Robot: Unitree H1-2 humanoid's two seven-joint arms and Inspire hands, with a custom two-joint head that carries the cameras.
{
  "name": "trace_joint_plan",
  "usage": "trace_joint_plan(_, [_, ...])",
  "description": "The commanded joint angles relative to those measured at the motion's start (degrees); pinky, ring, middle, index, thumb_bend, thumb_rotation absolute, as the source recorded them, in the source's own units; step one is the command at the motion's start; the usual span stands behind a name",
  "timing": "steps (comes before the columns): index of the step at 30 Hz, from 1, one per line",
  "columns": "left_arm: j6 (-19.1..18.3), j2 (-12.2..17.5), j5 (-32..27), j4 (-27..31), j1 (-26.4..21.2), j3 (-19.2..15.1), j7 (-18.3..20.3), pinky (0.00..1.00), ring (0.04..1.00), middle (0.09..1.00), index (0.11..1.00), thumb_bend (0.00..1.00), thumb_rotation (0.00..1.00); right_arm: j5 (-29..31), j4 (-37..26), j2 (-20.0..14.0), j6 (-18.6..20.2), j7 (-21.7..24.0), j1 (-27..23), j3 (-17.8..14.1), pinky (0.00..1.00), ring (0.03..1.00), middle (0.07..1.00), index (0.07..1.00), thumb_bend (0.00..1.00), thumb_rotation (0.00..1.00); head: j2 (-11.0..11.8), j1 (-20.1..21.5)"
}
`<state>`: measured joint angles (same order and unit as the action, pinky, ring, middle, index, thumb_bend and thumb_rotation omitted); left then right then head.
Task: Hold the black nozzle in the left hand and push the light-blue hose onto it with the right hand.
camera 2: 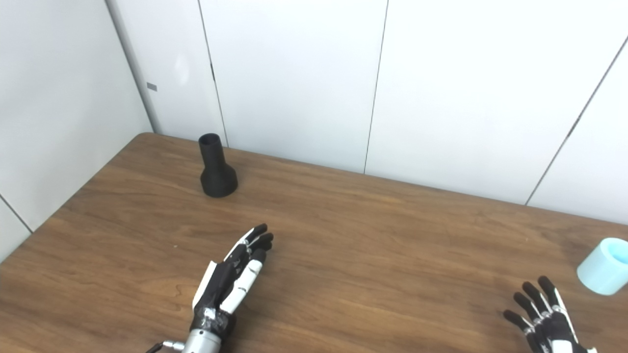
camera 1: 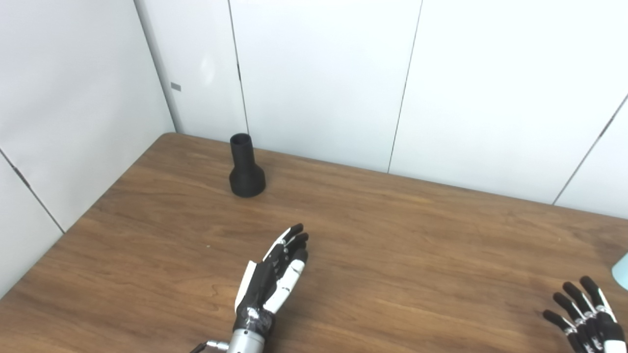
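The black nozzle (camera 1: 246, 167) stands upright on its wide base near the table's far left corner, narrow end up. A short light-blue hose piece (camera 2: 604, 265) stands at the right edge, cut off in the left eye view (camera 1: 621, 271). My left hand (camera 1: 272, 277) hovers over the table's front middle, open, fingers stretched toward the nozzle but well short of it. My right hand (camera 2: 544, 316) is at the bottom right, open with fingers spread, just below and left of the hose and not touching it.
The wooden table (camera 1: 392, 245) meets white wall panels (camera 1: 319, 73) along its far and left sides. The nozzle stands close to the back wall.
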<state>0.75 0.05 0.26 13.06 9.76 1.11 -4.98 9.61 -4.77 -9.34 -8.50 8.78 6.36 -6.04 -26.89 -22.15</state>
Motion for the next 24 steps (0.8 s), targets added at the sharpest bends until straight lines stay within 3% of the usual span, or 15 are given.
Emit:
trace_joint_plan(1, [-1.06, -1.92, 1.96, -0.52, 3.07, 1.02, -0.45, 0.95, 0.895, 0.886, 0.919, 0.45, 0.46, 0.18, 2.68, 0.66, -1.87, -0.21, 1.09, 0.03, 0.73, 0.869, 0.899, 0.926, 0.59, 0.93, -0.28, 0.23])
trace_joint_plan(8, [1.67, -1.32, 9.20, -0.48, 2.96, 1.11, -3.61, 0.89, 0.889, 0.892, 0.925, 0.61, 0.24, 2.95, 3.56, 0.51, -2.18, 1.78, 0.61, 0.18, 0.79, 0.921, 0.932, 0.956, 0.70, 0.96, -0.36, 1.53])
trace_joint_plan(14, [2.45, 0.40, 14.55, 1.38, -0.23, -2.70, -7.41, 0.80, 0.865, 0.893, 0.912, 0.76, 0.15, 2.91, 2.90, 0.94, -0.81, 0.87, 0.76, 0.02, 0.80, 0.938, 0.947, 0.974, 0.71, 0.96, -0.27, 2.43])
trace_joint_plan(17, [0.40, 2.22, 15.30, 3.43, -3.44, -5.66, -7.31, 0.84, 0.888, 0.897, 0.903, 0.81, 0.12, 2.62, 2.04, 0.97, -0.07, 0.52, 1.06, 0.20, 0.80, 0.942, 0.951, 0.977, 0.67, 0.97, 0.00, 2.55])
trace_joint_plan(24, [-7.49, 6.57, 17.95, 7.38, -10.52, -10.18, -5.86, 0.84, 0.847, 0.873, 0.900, 0.83, 0.19, 2.48, 1.66, 1.09, 0.19, 0.20, 1.23, 0.18, 0.79, 0.946, 0.956, 0.979, 0.66, 0.95, 0.07, 2.57])
